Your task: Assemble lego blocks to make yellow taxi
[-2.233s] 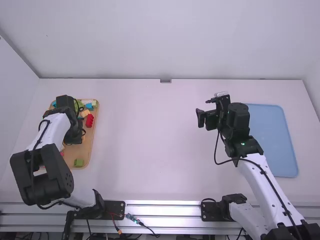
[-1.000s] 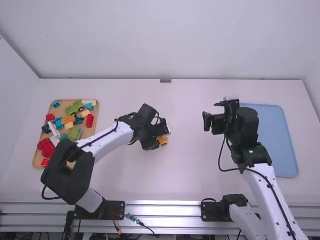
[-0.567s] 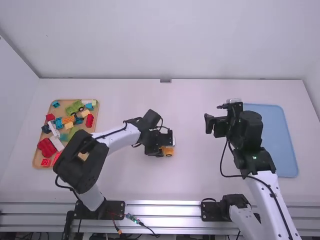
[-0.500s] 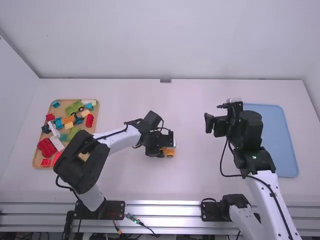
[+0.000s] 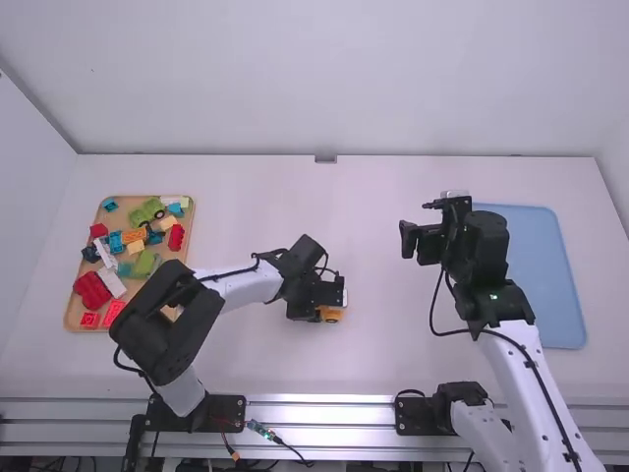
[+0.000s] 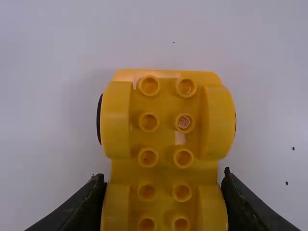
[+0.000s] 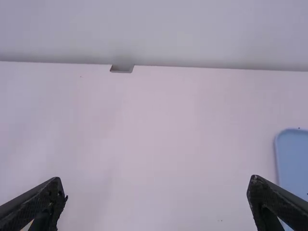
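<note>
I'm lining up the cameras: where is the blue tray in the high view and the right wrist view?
High view: blue tray at the right side.
Right wrist view: a corner, partly behind one finger of the right gripper.
Shared landmark: grey notch at the table's far edge.

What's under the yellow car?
A bit of dark wheel peeks out beside the yellow car, and white table shows around it. Its body covers whatever is right underneath.
</note>
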### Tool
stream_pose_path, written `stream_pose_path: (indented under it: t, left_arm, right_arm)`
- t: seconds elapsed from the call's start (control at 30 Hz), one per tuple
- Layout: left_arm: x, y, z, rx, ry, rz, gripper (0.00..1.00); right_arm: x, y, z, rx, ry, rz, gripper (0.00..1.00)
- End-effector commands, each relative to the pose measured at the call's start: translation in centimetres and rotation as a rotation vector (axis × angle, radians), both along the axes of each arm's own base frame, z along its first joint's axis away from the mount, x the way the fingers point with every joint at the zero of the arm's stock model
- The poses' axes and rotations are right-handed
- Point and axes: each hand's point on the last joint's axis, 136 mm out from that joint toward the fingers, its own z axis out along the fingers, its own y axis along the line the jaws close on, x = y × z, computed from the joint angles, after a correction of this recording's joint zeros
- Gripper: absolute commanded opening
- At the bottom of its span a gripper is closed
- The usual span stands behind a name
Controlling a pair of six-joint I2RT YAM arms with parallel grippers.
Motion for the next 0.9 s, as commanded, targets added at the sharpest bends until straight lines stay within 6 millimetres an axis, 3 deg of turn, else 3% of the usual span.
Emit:
stream_pose_path:
  t: [0.0, 0.03, 0.07, 0.3, 0.4, 0.57, 0.67, 0.77, 0.83, 0.87]
  left_arm:
    - [0.0, 0.3, -0.1, 0.010, 0.000, 0.005, 0.44]
    - [0.0, 0.3, -0.1, 0.010, 0.000, 0.004, 0.88]
    - [0.0, 0.4, -0.1, 0.010, 0.000, 0.005, 0.99]
    - [0.9, 0.0, 0.6, 0.001, -0.032, 0.010, 0.99]
    - [0.9, -0.4, 2.6, -0.017, -0.031, -0.005, 0.99]
    - [2.6, 1.0, 8.4, -0.020, -0.112, 0.049, 0.99]
    - [4.8, 2.8, 11.2, -0.035, -0.204, 0.156, 0.99]
    - [9.3, 6.4, 15.4, -0.110, -0.337, 0.447, 0.99]
    - [13.3, 10.8, 18.8, -0.223, -0.422, 0.760, 0.99]
    - [13.6, 11.4, 19.1, -0.238, -0.427, 0.797, 0.99]
  right_arm:
    - [0.5, 0.0, 1.8, 0.005, -0.040, -0.001, 0.99]
    - [0.5, 0.0, 1.8, 0.005, -0.039, -0.002, 0.99]
    - [0.5, 0.0, 1.8, 0.006, -0.039, -0.001, 0.99]
    - [0.4, 0.0, 1.7, 0.005, -0.036, -0.002, 0.99]
    - [0.5, 0.0, 1.8, 0.006, -0.040, -0.001, 0.99]
    - [0.6, 0.0, 1.9, 0.006, -0.045, -0.001, 0.99]
    - [0.6, 0.0, 2.0, 0.007, -0.047, 0.000, 0.99]
    - [0.6, 0.1, 2.0, 0.006, -0.047, 0.001, 0.99]
    - [0.6, 0.0, 2.0, 0.007, -0.050, -0.002, 0.99]
    - [0.6, 0.0, 2.0, 0.007, -0.051, -0.002, 0.99]
